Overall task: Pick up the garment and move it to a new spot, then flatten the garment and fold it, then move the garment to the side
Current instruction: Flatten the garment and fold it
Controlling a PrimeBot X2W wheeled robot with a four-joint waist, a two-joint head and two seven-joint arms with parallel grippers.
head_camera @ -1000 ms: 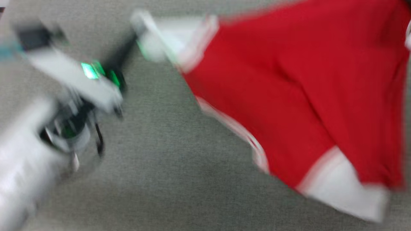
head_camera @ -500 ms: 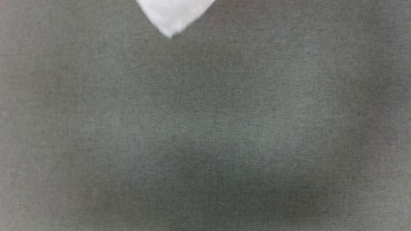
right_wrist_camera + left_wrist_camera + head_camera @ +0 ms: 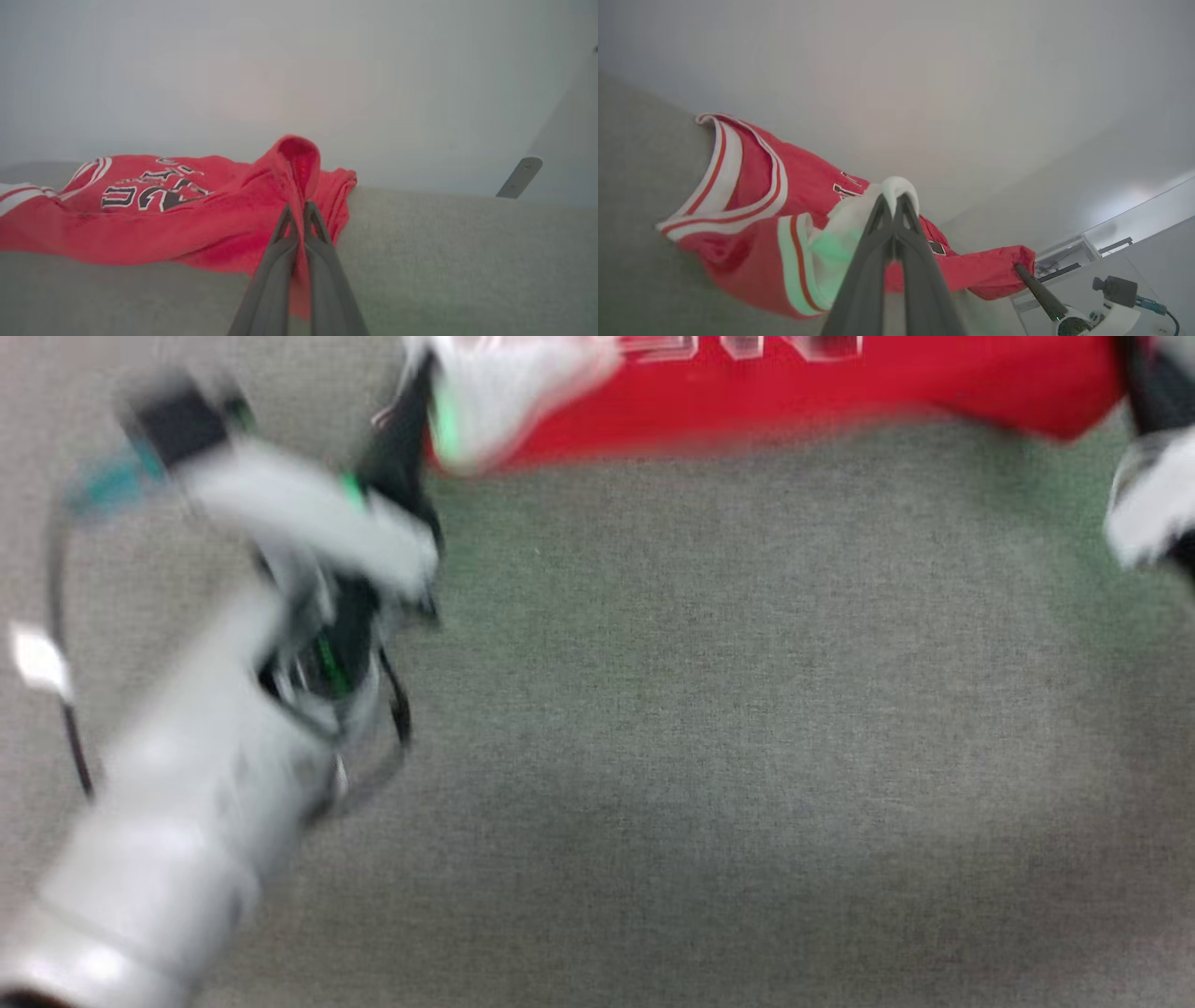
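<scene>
Head view is pretty smeared, but you can make out the red jersey (image 3: 794,392) stretched left to right along the far edge of the grey cloth surface (image 3: 700,756). The bottoms of its white-outlined letters (image 3: 747,345) just peek in at the top. Left wrist view is way clearer: the left gripper (image 3: 893,201) has its two dark fingers squeezed together on a fold of the white sleeve (image 3: 900,186), which loops over the tips. Just left of that there's the red-and-white striped trim (image 3: 733,161) around an opening, and the red body sags down onto the grey surface. Right wrist view: the right gripper (image 3: 297,208) is pinched closed on a bunched bit of red hem (image 3: 299,158), pulled up into a little hump. The rest of the jersey lies on the surface off to its left, lettering facing up. Plain pale wall (image 3: 299,70) on the far side.
</scene>
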